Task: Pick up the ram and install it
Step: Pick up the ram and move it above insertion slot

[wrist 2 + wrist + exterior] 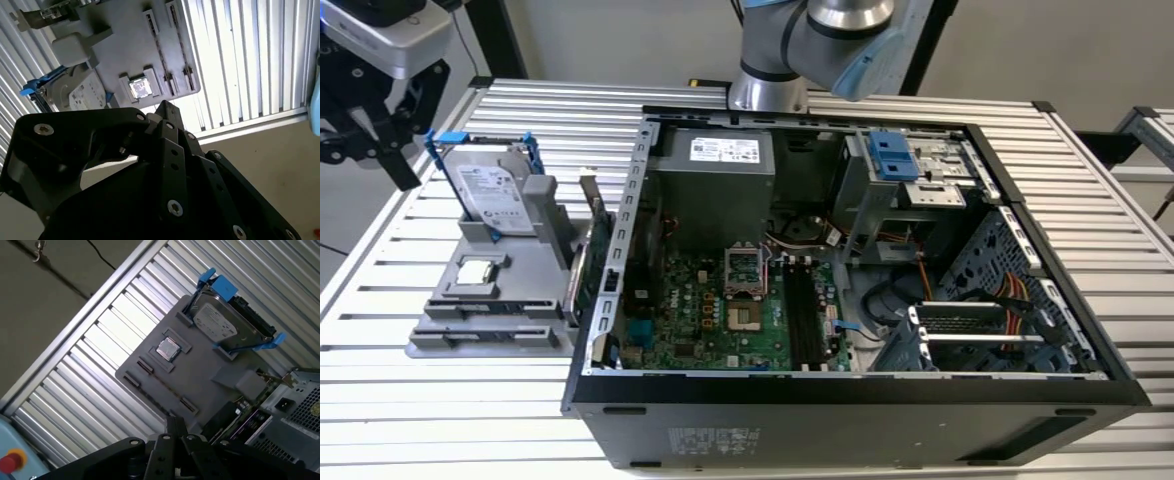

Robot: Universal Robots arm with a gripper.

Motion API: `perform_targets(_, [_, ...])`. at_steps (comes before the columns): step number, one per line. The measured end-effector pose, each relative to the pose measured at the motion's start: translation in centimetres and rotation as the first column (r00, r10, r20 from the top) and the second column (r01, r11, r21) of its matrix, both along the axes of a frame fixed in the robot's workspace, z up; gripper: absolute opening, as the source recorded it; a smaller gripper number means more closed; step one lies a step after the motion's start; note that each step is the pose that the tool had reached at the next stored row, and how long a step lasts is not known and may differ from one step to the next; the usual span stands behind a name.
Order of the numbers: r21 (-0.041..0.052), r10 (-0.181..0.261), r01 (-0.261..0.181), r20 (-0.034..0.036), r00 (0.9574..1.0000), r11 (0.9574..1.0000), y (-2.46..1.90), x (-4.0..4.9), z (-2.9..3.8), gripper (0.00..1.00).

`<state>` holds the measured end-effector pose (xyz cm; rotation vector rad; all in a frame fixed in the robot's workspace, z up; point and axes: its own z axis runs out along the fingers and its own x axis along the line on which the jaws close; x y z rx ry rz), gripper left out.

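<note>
RAM stick [166, 385], a long thin board seen edge-on as a narrow dark line, is read as seated in one of two slim slots of the grey moulded fixture plate [200, 372], the one nearer the square silver processor chip [167, 348]; the same line is seen in the second wrist view [161, 52]. Colour and chips cannot be made out at this angle, so the identification is a judgement. The black robot gripper [371, 160] is held high at the exterior view's left, above the slatted metal table [454, 420], near the upright silver hard drive with blue handle [487, 190] and well apart from the stick. Jaws appear closed, with nothing gripped between them. Step in hand is judged to be the approach to the pick; nothing is lifted yet. The long black memory slots [803, 315] on the green motherboard inside the open black computer case [854, 420] are taken as the target. A pick calls for the jaws to be aligned across the stick's thin faces, centred along its length, and brought straight down between the slot end clips.
</note>
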<state>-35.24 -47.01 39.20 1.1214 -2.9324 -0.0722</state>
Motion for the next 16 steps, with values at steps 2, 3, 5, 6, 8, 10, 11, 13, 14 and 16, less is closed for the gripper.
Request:
perform_targets(2, [-0.0007, 0.022, -0.022, 0.0, 0.9998, 0.9998, 0.0, 0.0, 0.0, 0.0])
perform_targets(3, [-0.0013, 0.033, -0.033, 0.0, 0.9994, 0.9994, 0.0, 0.0, 0.0, 0.0])
perform_targets(5, [-0.0022, 0.055, -0.055, 0.0, 0.9985, 0.9985, 0.0, 0.0, 0.0, 0.0])
perform_targets(6, [-0.0027, 0.068, -0.068, -0.0001, 0.9977, 0.9977, 0.0, 0.0, 0.0, 0.0])
perform_targets(8, [-0.0039, 0.097, -0.097, -0.0001, 0.9953, 0.9953, 0.0, 0.0, 0.0, 0.0])
perform_targets(10, [-0.0053, 0.129, -0.129, -0.0003, 0.9917, 0.9916, 0.0, 0.0, 0.0, 0.0])
perform_targets(11, [-0.0058, 0.147, -0.147, -0.0004, 0.9891, 0.9891, 0.0, 0.0, 0.0, 0.0])
perform_targets(13, [-0.0069, 0.183, -0.183, -0.0005, 0.9831, 0.9831, 0.0, 0.0, 0.0, 0.0])
perform_targets(14, [-0.0074, 0.201, -0.201, -0.0007, 0.9795, 0.9795, 0.0, 0.0, 0.0, 0.0])
perform_targets(16, [-0.0078, 0.236, -0.236, -0.0008, 0.9718, 0.9717, 0.0, 0.0, 0.0, 0.0])
